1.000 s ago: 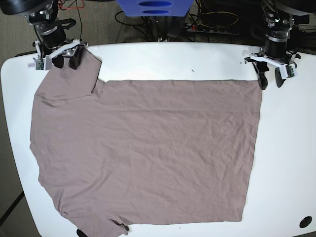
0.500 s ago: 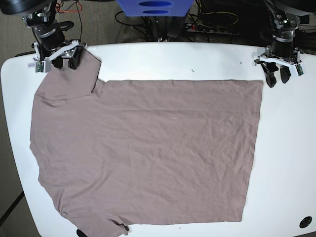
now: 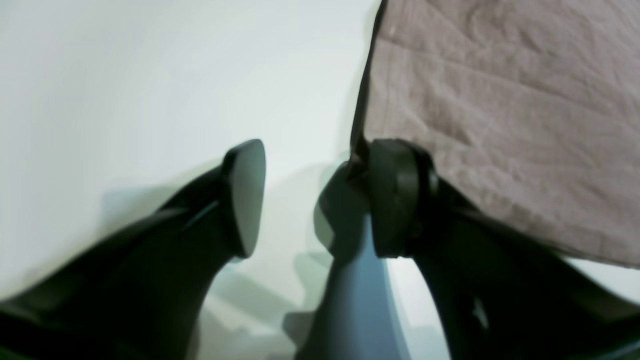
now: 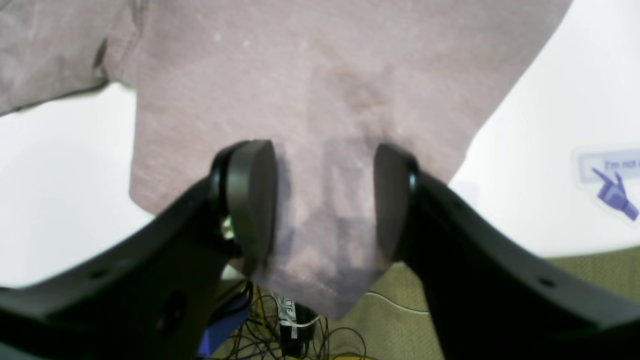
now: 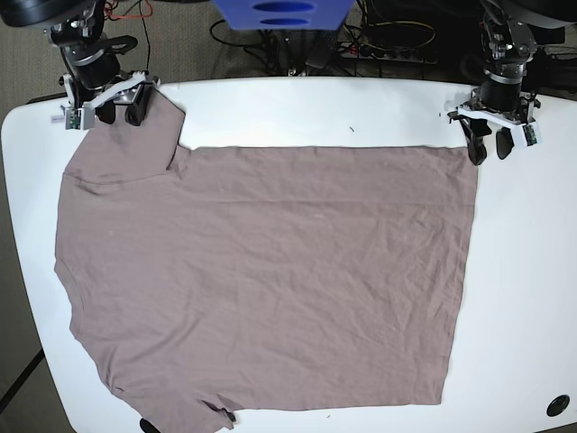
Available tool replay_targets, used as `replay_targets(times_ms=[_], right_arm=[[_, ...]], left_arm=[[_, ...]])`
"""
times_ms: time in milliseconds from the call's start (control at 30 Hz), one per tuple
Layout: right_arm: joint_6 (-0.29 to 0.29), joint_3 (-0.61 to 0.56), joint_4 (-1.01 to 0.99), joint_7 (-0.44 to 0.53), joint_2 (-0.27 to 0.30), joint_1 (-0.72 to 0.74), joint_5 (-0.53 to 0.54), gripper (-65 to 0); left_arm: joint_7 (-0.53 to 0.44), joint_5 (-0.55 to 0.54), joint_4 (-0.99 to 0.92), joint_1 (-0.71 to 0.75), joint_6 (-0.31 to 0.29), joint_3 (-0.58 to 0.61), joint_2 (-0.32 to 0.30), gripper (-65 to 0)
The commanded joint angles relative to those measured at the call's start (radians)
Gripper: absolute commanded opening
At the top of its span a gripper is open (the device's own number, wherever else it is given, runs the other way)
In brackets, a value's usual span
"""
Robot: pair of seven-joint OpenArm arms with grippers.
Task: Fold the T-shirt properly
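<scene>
The dusty mauve T-shirt [image 5: 270,271] lies spread flat on the white table [image 5: 315,113], hem to the right and sleeves to the left. My right gripper [image 5: 120,115] is at the far left sleeve. In the right wrist view this gripper [image 4: 325,200] stands open, with the sleeve [image 4: 325,65] running between its fingers and over the table edge. My left gripper [image 5: 488,152] is at the far right hem corner. In the left wrist view it [image 3: 317,200] is open, one finger [image 3: 395,200] against the shirt's edge [image 3: 500,100], the other over bare table.
A blue object [image 5: 279,13] and loose cables sit behind the table's far edge. A sticker with a purple hand [image 4: 612,185] is on the table beside the sleeve. A small black round part [image 5: 559,404] sits at the near right corner.
The left gripper swung out to the right, then came back to the hem corner. The right gripper stayed at the sleeve. The shirt has not moved.
</scene>
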Motion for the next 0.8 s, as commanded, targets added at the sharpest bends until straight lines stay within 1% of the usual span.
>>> replay_targets(times_ms=[0, 200, 533, 600, 767], right_arm=[[0.006, 0.000, 0.010, -0.001, 0.007, -0.008, 0.005, -33.8], [0.005, -0.004, 0.008, -0.004, 0.007, -0.007, 0.006, -33.7], [0.004, 0.001, 0.004, -0.003, 0.007, -0.004, 0.005, -33.8], [0.007, 0.004, 0.007, 0.003, 0.007, -0.001, 0.003, -33.8], [0.007, 0.003, 0.007, 0.006, 0.007, -0.002, 0.003, -33.8]], left_arm=[[0.024, -0.008, 0.002, 0.000, -0.002, -0.002, -0.003, -33.9], [0.033, -0.020, -0.002, -0.011, -0.003, 0.006, 0.001, -34.1], [0.073, -0.094, 0.020, -0.021, -0.024, 0.009, 0.004, -34.1], [0.118, -0.144, 0.016, -0.042, -0.043, -0.024, 0.004, -34.4], [0.171, -0.207, 0.015, -0.054, -0.072, -0.046, 0.006, -35.0]])
